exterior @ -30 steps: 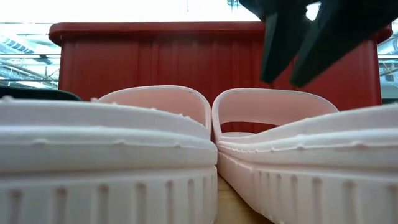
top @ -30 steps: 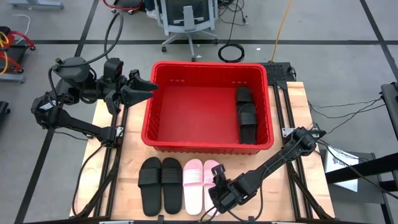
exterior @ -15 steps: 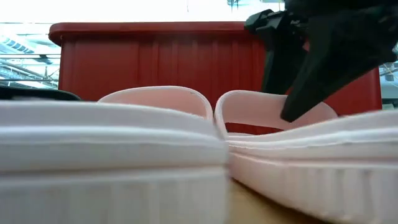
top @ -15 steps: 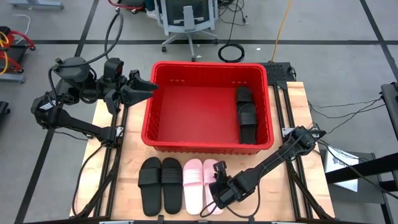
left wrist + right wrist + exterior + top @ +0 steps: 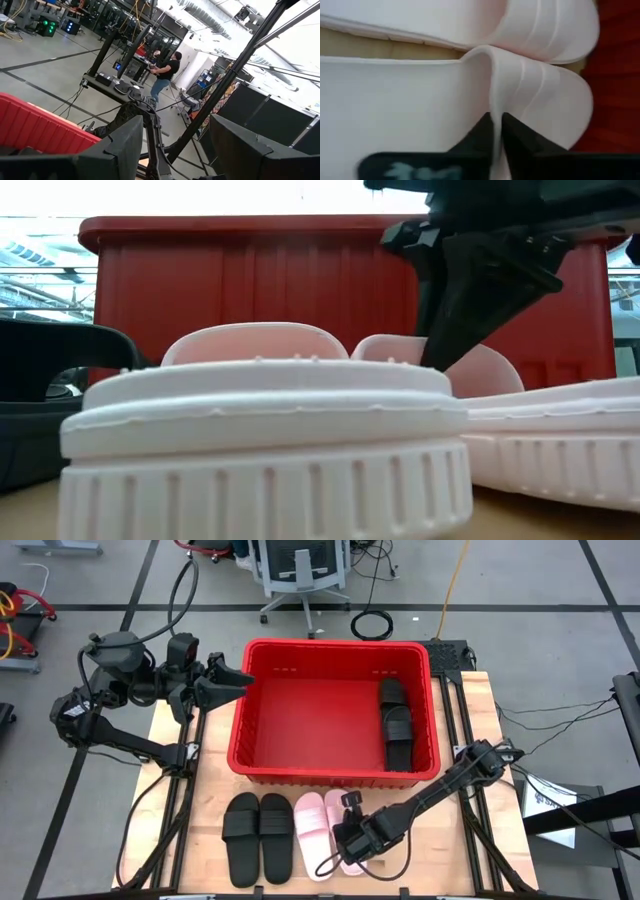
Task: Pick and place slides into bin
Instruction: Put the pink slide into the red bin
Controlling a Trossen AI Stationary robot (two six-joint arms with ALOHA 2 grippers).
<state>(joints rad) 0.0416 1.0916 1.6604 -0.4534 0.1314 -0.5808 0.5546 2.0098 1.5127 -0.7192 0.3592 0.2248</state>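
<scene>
Two pale pink slides lie side by side near the table's front edge, the left one (image 5: 314,838) and the right one (image 5: 352,840). My right gripper (image 5: 348,826) is shut on the right one's strap. Left of them lie two black slides (image 5: 243,835) (image 5: 277,835), soles down. Another black pair (image 5: 395,722) lies inside the red bin (image 5: 240,710), against its right wall. My left gripper (image 5: 238,680) hangs open at the bin's far left corner, with nothing between its fingers. My right gripper pinches the right pink slide's strap (image 5: 492,95) between its two fingers (image 5: 479,134), at the strap's heel-side edge. The strap is squeezed into a thin ridge there. The fingers come from the right side, slanting down. The slide's sole (image 5: 560,450) lies on the table.
The bin's near wall (image 5: 250,280) rises just behind the pink slides. Bare wood shows at the table's front right (image 5: 440,860) and left of the bin (image 5: 185,790). A person (image 5: 167,70) stands far off in the room, seen in the left wrist view.
My right gripper has gone down and a little toward the far edge, onto the right pink slide's strap, and has shut on it. Both pink slides have been nudged, and the left one has turned so its heel swings toward the right.
</scene>
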